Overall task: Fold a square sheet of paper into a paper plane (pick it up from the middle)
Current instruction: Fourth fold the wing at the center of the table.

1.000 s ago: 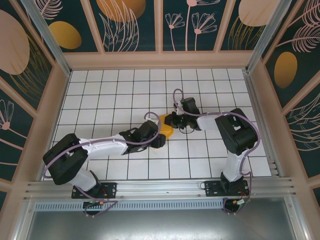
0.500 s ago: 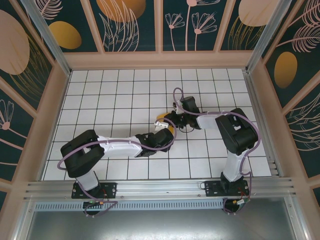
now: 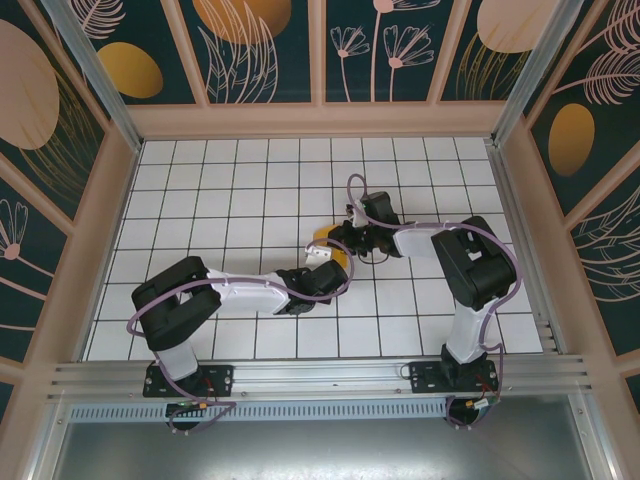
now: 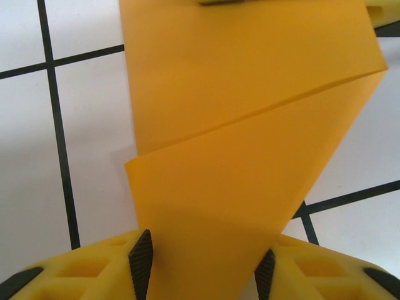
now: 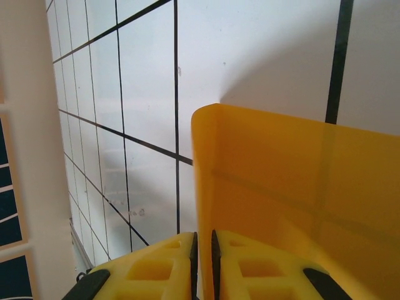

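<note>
Top view: both arms reach in to the middle of the white gridded desk (image 3: 200, 190) and meet over the paper sheet (image 3: 323, 236). The left gripper (image 3: 324, 256) comes in from the near left, the right gripper (image 3: 339, 240) from the right. The two sit just beside each other, with bits of orange-yellow showing between and around them.

Left wrist view: paper sheet (image 4: 250, 94) lies partly folded. One layer crosses over the other along a slanted crease, and the upper edge comes to a corner on the right. The lower strip runs down into the left gripper (image 4: 202, 267). Its fingers (image 4: 141, 262) stand spread, one dark pad at each side of the strip, with the paper's edges meeting the pads. Cannot tell if they press on it. Desk (image 4: 31, 156) tiles with black grid lines show on both sides.

Right wrist view: paper sheet (image 5: 294, 169) stands up off the desk (image 5: 250, 50), with a rounded, curled left edge and the desk's grid lines showing faintly through it. That edge drops into the right gripper (image 5: 203, 247). The yellow fingers (image 5: 159, 265) are pressed nearly together, pinching the paper in the narrow slit.
</note>
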Available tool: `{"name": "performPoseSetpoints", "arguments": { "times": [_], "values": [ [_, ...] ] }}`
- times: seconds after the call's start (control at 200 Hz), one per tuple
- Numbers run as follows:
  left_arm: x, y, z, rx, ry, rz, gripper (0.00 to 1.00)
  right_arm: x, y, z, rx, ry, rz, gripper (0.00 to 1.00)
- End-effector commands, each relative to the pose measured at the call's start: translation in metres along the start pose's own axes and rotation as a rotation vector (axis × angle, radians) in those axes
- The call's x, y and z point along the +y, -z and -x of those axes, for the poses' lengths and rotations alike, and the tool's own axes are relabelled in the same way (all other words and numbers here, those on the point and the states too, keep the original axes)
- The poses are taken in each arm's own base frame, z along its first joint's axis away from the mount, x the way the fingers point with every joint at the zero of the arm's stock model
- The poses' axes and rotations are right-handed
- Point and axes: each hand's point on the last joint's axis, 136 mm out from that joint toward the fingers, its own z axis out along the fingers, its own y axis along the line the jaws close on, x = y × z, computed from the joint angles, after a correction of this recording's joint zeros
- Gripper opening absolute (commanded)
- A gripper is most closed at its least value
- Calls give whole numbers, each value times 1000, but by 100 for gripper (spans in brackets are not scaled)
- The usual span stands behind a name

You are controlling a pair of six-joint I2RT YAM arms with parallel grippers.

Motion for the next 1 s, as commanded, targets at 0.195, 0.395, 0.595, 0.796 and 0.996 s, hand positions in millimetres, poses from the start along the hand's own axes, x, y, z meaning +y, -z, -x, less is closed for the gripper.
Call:
{"name": "performPoseSetpoints", "arguments": {
  "times": [0.195, 0.395, 0.595, 0.796, 0.996],
  "values": [
    [5, 4, 3, -20, 9, 40, 39, 18, 10, 9, -22, 23, 28, 18],
    [9, 5, 3, -27, 16, 50, 30, 19, 11, 10, -23, 24, 29, 18],
    [8, 4, 3, -27, 16, 48, 23, 21, 14, 11, -30, 28, 27, 20],
    [1, 3, -1, -18, 32, 0, 18, 31, 31, 16, -76, 58, 11, 27],
    [-10, 5, 0, -13, 67, -103, 18, 36, 59, 21, -148, 89, -31, 32]
  ]
}}
